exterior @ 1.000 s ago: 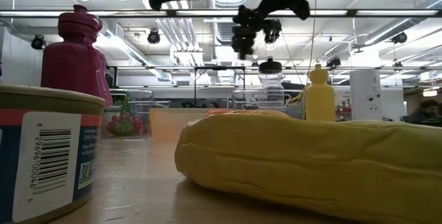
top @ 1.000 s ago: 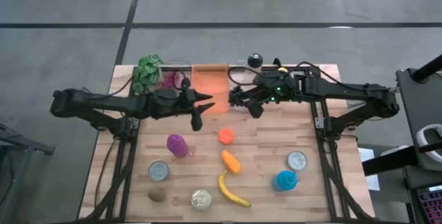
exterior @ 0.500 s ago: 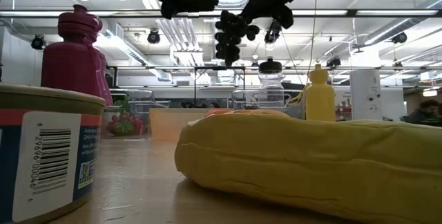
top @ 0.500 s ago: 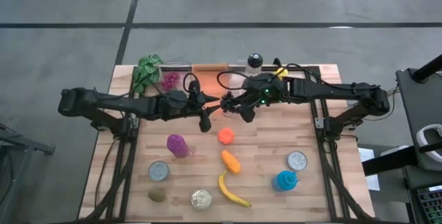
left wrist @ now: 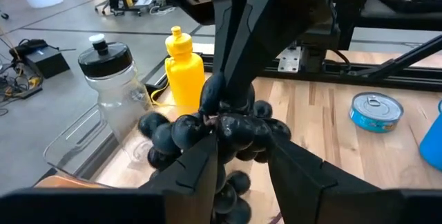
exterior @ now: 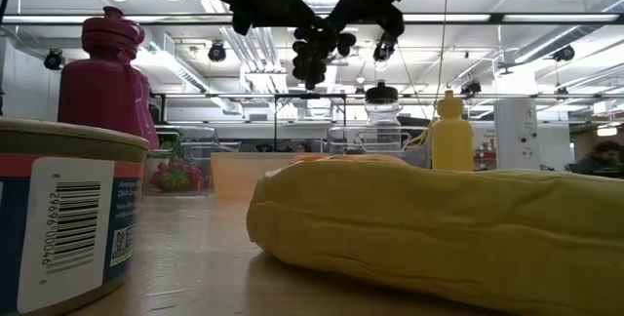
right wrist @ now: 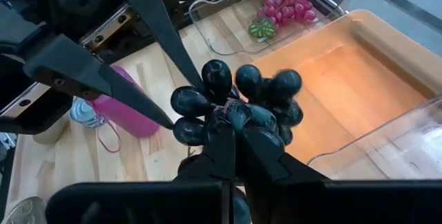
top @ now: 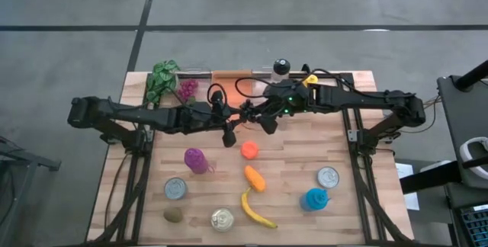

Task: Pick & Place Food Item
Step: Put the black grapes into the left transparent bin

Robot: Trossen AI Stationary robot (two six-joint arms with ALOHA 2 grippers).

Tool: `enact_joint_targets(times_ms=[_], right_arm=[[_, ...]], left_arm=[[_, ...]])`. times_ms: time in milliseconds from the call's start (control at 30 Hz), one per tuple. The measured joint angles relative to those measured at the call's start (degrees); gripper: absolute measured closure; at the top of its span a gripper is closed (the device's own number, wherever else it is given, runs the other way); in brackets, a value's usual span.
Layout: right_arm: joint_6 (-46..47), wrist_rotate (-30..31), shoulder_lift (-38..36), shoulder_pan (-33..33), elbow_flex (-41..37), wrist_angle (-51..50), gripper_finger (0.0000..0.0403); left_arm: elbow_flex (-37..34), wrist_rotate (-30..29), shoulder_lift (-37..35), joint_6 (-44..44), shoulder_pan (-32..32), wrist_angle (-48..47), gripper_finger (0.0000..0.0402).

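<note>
Pincer tips of the right arm [right wrist: 231, 124] are clamping a dark plastic grape bunch [right wrist: 238, 103] in mid-air while the left pincer [left wrist: 238, 144], narrowly parted, is closing around it, apparently for a handover. Below, an orange translucent tray [right wrist: 359, 72] is waiting on the wooden worktop [top: 305, 155], a magenta bottle [right wrist: 128, 110] nearby.

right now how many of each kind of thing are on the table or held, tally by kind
cans: 3
bottles: 4
fruit and veg: 6
leafy greens: 1
bins: 3
total: 17
</note>
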Motion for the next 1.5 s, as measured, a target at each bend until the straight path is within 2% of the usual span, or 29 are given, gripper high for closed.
enact_joint_targets(times_ms=[633,767,967,1233,1333,1500], right_arm=[[0.0,0.0,0.1,0.2,0.0,0.4,0.0394],[0.0,0.0,0.1,0.3,0.0,0.4,0.0394],[0.0,0.0,0.1,0.5,0.0,0.5,0.0394],[0.8,0.0,0.1,0.5,0.0,0.5,0.0393],[0.8,0.0,0.1,0.5,0.0,0.5,0.0379],[0.7,0.0,0.0,0.5,0.0,0.6,0.0329]], left_arm=[[0.0,-0.8,0.0,-1.2,1.1,0.3,0.0276],[0.0,-1.3,0.0,-1.1,1.1,0.4,0.0301],[0.0,-1.4,0.0,-0.6,1.1,0.4,0.0385],[0.0,-1.1,0.0,-0.1,1.1,1.1,0.0398],[0.0,-1.0,0.0,-0.1,1.1,1.3,0.0399],[0.0,-0.9,0.0,-0.1,1.1,1.2,0.0400]])
